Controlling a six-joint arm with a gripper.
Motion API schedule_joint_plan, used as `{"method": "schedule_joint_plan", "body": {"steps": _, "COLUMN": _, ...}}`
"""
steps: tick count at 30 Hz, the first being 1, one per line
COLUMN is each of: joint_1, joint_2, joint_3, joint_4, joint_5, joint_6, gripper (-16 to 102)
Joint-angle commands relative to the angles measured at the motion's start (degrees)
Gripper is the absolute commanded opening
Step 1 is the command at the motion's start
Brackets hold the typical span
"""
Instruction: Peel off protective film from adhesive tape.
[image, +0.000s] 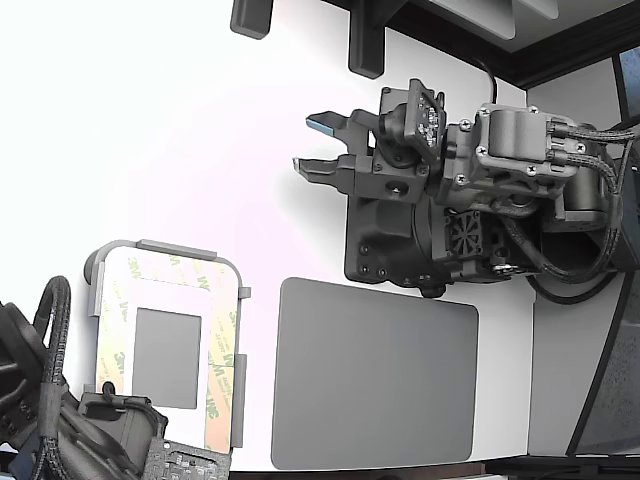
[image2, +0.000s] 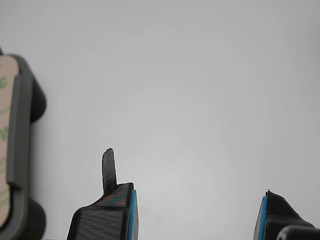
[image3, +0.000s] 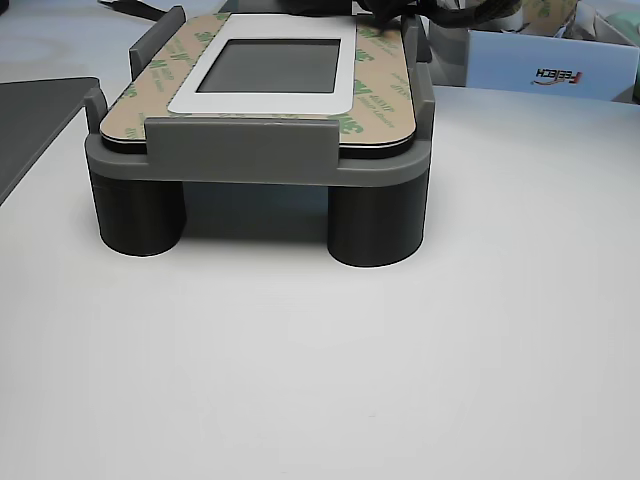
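A white rounded-corner plate (image: 165, 290) with a grey square (image: 167, 357) lies in a grey fixture (image: 238, 390) at the exterior view's lower left. Adhesive tape strips frame the square. The peach-tan protective film (image: 220, 375) with green logos lies flat along the frame's right side in the exterior view; paler strips (image: 112, 340) cover the left and top sides. My gripper (image: 315, 145) is open and empty over the bare table, well apart from the plate. In the wrist view its fingertips (image2: 119, 207) frame bare table, with the fixture (image2: 21, 150) at the edge.
A large plain grey pad (image: 375, 375) lies beside the fixture. A second arm (image: 60, 430) with black cables sits at the fixture's lower end in the exterior view. The other view shows the fixture (image3: 250, 150) raised on round legs, with a box (image3: 540, 70) behind.
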Motion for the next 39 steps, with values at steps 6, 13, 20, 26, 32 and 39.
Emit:
{"method": "schedule_joint_plan", "body": {"steps": 6, "joint_1": -0.70, "joint_2": 1.05, "joint_3": 0.88, "joint_4": 1.76, "joint_5": -19.86, "joint_6": -80.33, "gripper": -11}}
{"method": "schedule_joint_plan", "body": {"steps": 13, "joint_1": -0.70, "joint_2": -0.70, "joint_3": 0.88, "joint_4": -2.37, "joint_5": -18.54, "joint_6": -81.56, "gripper": -11}}
{"method": "schedule_joint_plan", "body": {"steps": 20, "joint_1": -0.70, "joint_2": -5.19, "joint_3": 0.88, "joint_4": -9.14, "joint_5": -17.58, "joint_6": -82.71, "gripper": -11}}
{"method": "schedule_joint_plan", "body": {"steps": 26, "joint_1": -0.70, "joint_2": -11.78, "joint_3": 0.79, "joint_4": -18.19, "joint_5": -20.65, "joint_6": -85.25, "gripper": -11}}
{"method": "schedule_joint_plan", "body": {"steps": 32, "joint_1": -0.44, "joint_2": -27.69, "joint_3": -6.59, "joint_4": -23.73, "joint_5": -23.47, "joint_6": -94.48, "gripper": -11}}
{"method": "schedule_joint_plan", "body": {"steps": 39, "joint_1": 9.14, "joint_2": -39.90, "joint_3": -14.94, "joint_4": -26.19, "joint_5": -18.11, "joint_6": -100.90, "gripper": -11}}
